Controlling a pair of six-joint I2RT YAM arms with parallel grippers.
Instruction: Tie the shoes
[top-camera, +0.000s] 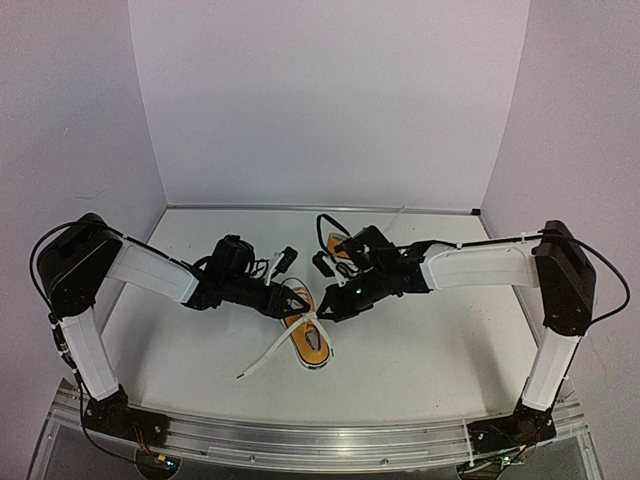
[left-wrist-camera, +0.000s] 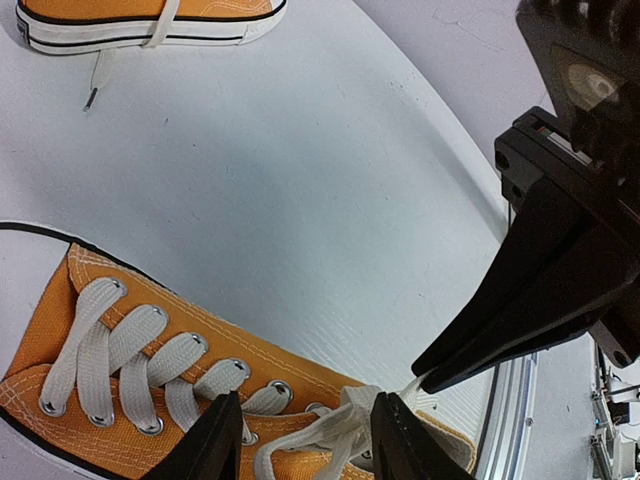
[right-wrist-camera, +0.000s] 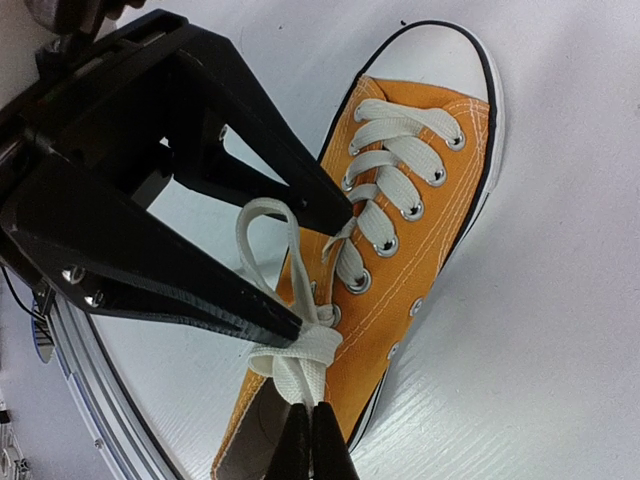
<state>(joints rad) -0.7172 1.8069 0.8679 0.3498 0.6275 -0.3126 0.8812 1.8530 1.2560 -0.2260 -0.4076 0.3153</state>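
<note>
One of the shoes (right-wrist-camera: 425, 235), orange with white laces and a white toe cap, lies on the table near the middle (top-camera: 310, 340). My right gripper (right-wrist-camera: 310, 425) is shut on a doubled white lace (right-wrist-camera: 300, 365) at the shoe's top eyelets and pulls it taut. My left gripper (left-wrist-camera: 310, 440) stands open, its fingers (left-wrist-camera: 218, 445) astride the lace knot and a lace loop (right-wrist-camera: 262, 225). In the left wrist view the right gripper's fingertips (left-wrist-camera: 470, 340) pinch the lace at the shoe's collar. The other shoe (left-wrist-camera: 150, 22) lies farther back (top-camera: 340, 250), partly hidden by the right arm.
A loose lace end (top-camera: 265, 358) trails from the near shoe toward the front left. White walls close in the table on three sides. The aluminium rail (top-camera: 320, 440) with the arm bases runs along the front edge.
</note>
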